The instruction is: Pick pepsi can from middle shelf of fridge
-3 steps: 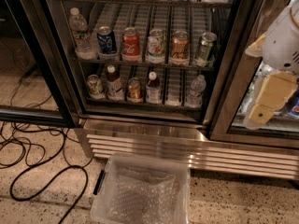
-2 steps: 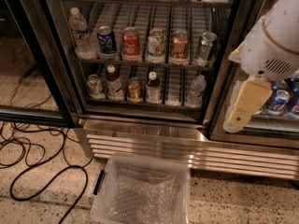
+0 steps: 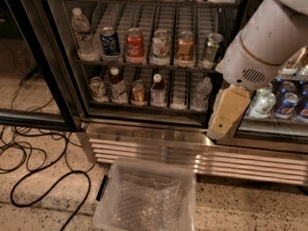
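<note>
The fridge [image 3: 159,148] stands ahead with its shelves in view. The pepsi can [image 3: 109,41], dark blue with a silver top, stands upright on the middle shelf [image 3: 166,65], second from the left, between a water bottle [image 3: 83,32] and a red cola can [image 3: 134,44]. My white arm [image 3: 264,42] comes in from the upper right. My cream gripper [image 3: 226,113] hangs below it, in front of the fridge's right frame at lower-shelf height. It is well right of and below the pepsi can and holds nothing that I can see.
Three more cans stand right of the red can. The lower shelf [image 3: 144,105] holds several cans and bottles. A glass door frame [image 3: 33,61] stands at the left. A clear plastic bin [image 3: 144,201] and black cables [image 3: 29,162] lie on the floor. A neighbouring fridge [image 3: 284,105] holds cans.
My arm has swung left and down. The gripper has moved from the right fridge's door to the frame between the two fridges.
</note>
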### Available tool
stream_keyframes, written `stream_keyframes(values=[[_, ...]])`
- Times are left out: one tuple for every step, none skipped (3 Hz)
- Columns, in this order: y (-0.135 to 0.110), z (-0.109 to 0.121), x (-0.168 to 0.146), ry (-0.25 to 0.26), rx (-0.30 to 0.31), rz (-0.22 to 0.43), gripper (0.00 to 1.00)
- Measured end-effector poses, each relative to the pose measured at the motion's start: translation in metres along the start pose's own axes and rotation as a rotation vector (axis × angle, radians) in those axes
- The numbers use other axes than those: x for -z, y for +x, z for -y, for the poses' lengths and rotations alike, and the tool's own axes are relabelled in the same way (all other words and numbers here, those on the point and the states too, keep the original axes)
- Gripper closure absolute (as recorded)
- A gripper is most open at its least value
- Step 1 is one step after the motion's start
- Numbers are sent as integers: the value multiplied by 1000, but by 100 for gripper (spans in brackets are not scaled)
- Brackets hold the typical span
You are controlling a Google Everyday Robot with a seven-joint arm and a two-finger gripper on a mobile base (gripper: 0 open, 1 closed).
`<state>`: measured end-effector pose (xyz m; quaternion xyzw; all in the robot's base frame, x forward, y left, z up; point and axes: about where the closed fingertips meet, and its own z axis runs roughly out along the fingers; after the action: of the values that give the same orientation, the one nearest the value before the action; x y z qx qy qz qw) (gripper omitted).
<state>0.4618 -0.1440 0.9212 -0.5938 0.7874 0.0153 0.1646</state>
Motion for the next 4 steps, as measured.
stream_keyframes(values=[[-12,-7,-21,-8,-34,67,0],[-51,-18,-73,-34,-126,158,0],[-81,-9,-111,-23,-280,245,0],[-81,-9,-111,-23,-280,245,0]])
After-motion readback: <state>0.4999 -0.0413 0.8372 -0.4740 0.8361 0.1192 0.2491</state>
